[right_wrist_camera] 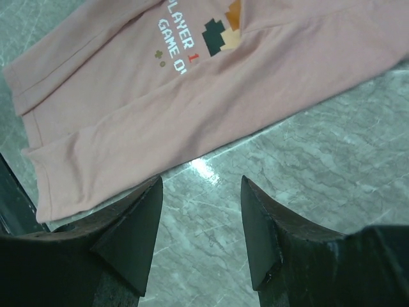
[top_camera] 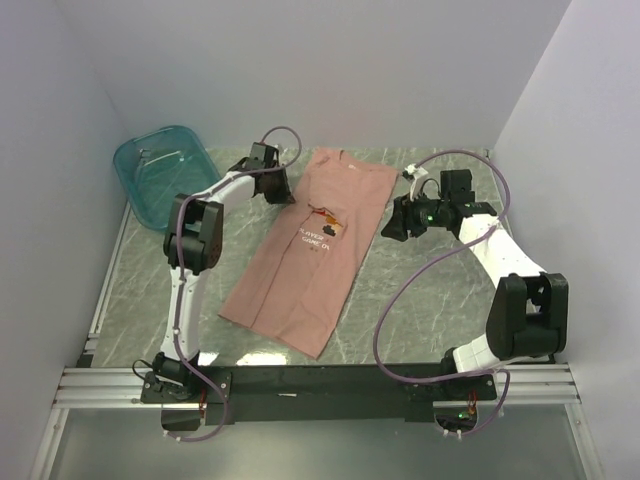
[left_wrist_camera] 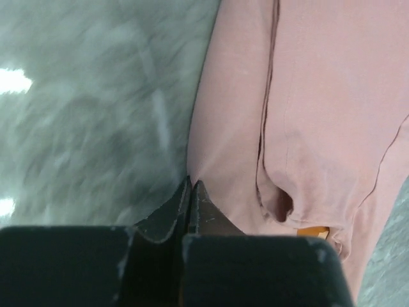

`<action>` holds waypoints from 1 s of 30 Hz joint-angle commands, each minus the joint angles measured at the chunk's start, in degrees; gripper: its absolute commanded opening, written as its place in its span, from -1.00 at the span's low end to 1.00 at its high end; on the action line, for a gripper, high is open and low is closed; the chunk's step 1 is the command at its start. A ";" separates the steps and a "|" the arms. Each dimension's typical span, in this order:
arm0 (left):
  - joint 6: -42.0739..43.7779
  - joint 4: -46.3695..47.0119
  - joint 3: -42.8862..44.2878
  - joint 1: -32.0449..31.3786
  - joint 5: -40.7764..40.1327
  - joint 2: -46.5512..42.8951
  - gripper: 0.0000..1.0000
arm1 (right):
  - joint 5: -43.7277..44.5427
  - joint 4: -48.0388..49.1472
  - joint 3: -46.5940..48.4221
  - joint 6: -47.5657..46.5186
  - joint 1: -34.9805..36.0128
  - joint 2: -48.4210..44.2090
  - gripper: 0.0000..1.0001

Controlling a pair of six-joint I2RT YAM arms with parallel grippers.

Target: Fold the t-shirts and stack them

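The dusty-pink t-shirt [top_camera: 305, 255] lies flat on the marble table, folded into a long narrow strip, collar at the far end, chest graphic up. My left gripper [top_camera: 277, 190] is low at the shirt's left edge near the shoulder. In the left wrist view its jaws [left_wrist_camera: 190, 184] are shut, and the edge of the pink fabric [left_wrist_camera: 319, 96] runs into the closed tips. My right gripper [top_camera: 392, 226] hovers just off the shirt's right edge. It is open [right_wrist_camera: 201, 192] over bare marble, with the t-shirt [right_wrist_camera: 160, 96] beyond its fingertips.
A translucent teal tub [top_camera: 160, 172] stands at the far left corner of the table. White walls close in the left, back and right sides. A black rail [top_camera: 320, 380] with the arm bases runs along the near edge.
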 commanded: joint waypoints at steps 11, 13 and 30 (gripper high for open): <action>-13.96 6.76 -32.33 8.08 -12.02 -23.50 -0.83 | 8.38 1.52 6.38 8.81 -0.26 8.26 0.17; -14.40 9.05 -33.84 8.97 -9.83 -25.51 -0.53 | 5.49 -1.29 8.50 8.02 0.01 10.64 0.17; 3.44 10.12 -39.28 6.07 -9.81 -60.21 0.40 | 14.42 -3.15 29.25 33.22 13.01 38.68 0.14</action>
